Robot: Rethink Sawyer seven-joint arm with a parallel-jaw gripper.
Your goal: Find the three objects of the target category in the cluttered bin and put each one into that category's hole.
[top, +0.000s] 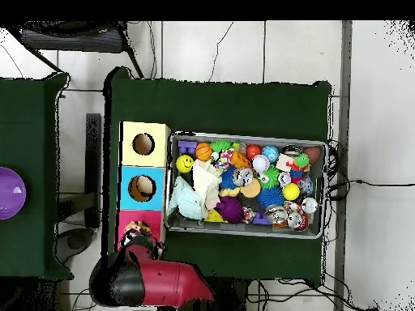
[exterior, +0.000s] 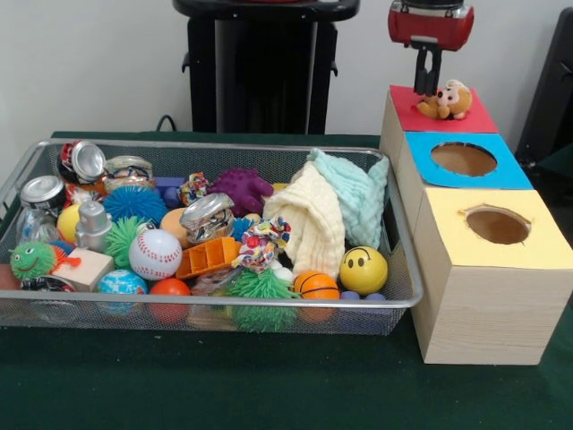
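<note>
The wire mesh bin [exterior: 224,304] lies on the green table, full of clutter; it also shows in the overhead view [top: 247,136]. A tan-brown plush animal [exterior: 448,100] lies on the red square top [exterior: 479,120] of the far wooden box and covers its hole. In the overhead view the plush [top: 138,229] sits on the red top [top: 127,217]. My gripper [exterior: 430,90] hangs right over the red top, its tips at the plush's left side. I cannot make out an orange striped plush or a yellow duck in the bin.
A blue-bordered hole [exterior: 464,159] and a yellow-bordered hole [exterior: 498,226] sit in the nearer boxes. The bin holds a cream cloth [exterior: 309,224], a mint cloth [exterior: 358,193], a baseball [exterior: 155,254], a smiley ball [exterior: 363,270], spiky pom balls and cans [exterior: 82,161].
</note>
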